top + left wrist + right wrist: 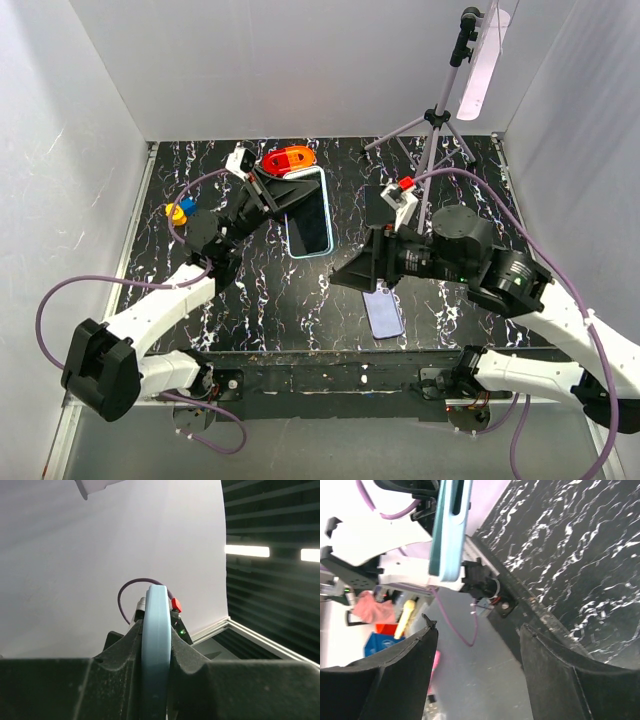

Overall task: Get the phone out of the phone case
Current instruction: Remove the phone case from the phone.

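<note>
The light-blue phone case (pixel 311 213) is tilted above the back of the table with the phone in it, dark screen facing up. My left gripper (pixel 283 192) is shut on its upper edge. In the left wrist view the case's rim (pixel 155 645) stands edge-on between the black fingers (pixel 120 650), with the gripper (pixel 155 630) closed on it. A separate lavender-blue case or phone lies flat on the table near the front edge. My right gripper (pixel 347 276) hovers just to its upper left, open and empty. The right wrist view shows the case (pixel 451 527) beyond the spread gripper (pixel 477 635).
A red-orange object (pixel 288 160) lies behind the case at the back. A tripod (pixel 432 125) stands at the back right, with a dark flat rectangle (pixel 378 203) near its feet. A yellow and blue piece (pixel 180 210) sits at the left table edge. White walls enclose the marbled table (pixel 270 300).
</note>
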